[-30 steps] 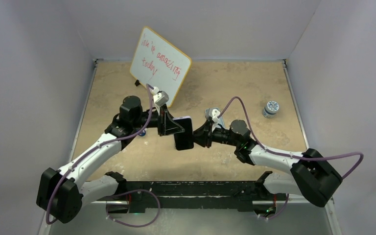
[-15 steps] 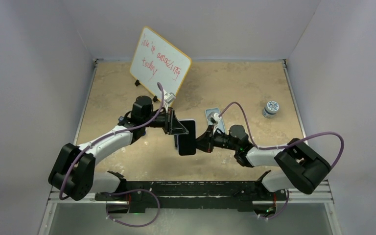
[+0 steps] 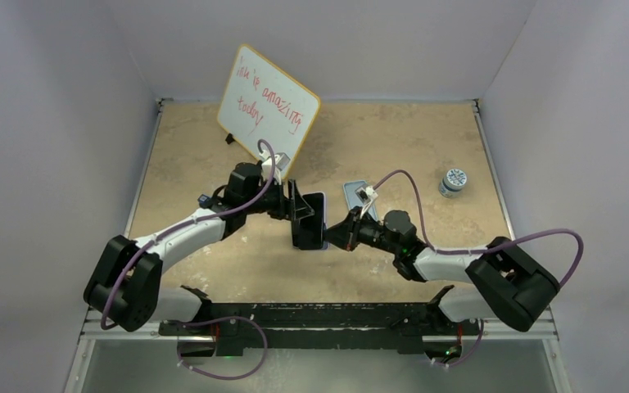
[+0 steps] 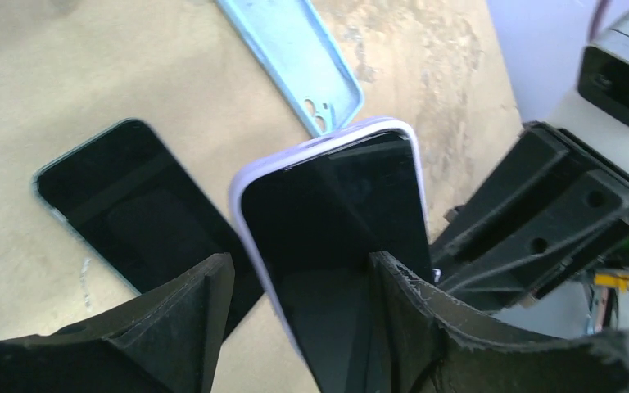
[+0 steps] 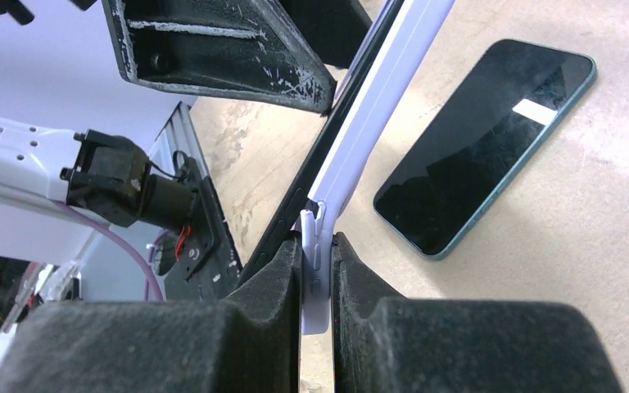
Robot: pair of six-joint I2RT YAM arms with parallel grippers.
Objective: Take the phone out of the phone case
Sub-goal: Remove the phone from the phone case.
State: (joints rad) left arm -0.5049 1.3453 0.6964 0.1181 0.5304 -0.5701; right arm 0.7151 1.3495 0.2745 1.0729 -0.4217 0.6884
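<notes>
From above, the left gripper (image 4: pixel 303 264) and its wrist cover much of the phone (image 4: pixel 336 205), and the second phone (image 5: pixel 487 139) lying flat on the table (image 3: pixel 426 139) cannot be made out from there. The left wrist view is cut off below the finger pads. Its two fingers (image 4: pixel 180 327) stand on either side of the phone's left edge, the right one over the black screen and a sliver of gap showing by the left one, so I cannot tell whether that claw is gripping or merely straddling. The right wrist view sees the phone edge-on, as a dark line beside the lilac strip of the phone case (image 5: pixel 385 90). Whether the two have begun to part at the near end is hard to judge. In the left wrist view the lilac rim runs round the phone's far end and left side. The right gripper (image 5: pixel 317 244) is pinched tight on the case's thin edge, fingers nearly together. The phone is held tilted off the table near its middle. The left claw is at its left and the right claw at its right, near end. The second phone lies below it, and an empty blue case (image 4: pixel 291 49) lies just beyond. A whiteboard (image 3: pixel 268 110) stands at the far left and a small jar (image 3: pixel 454 182) well off to the right.
</notes>
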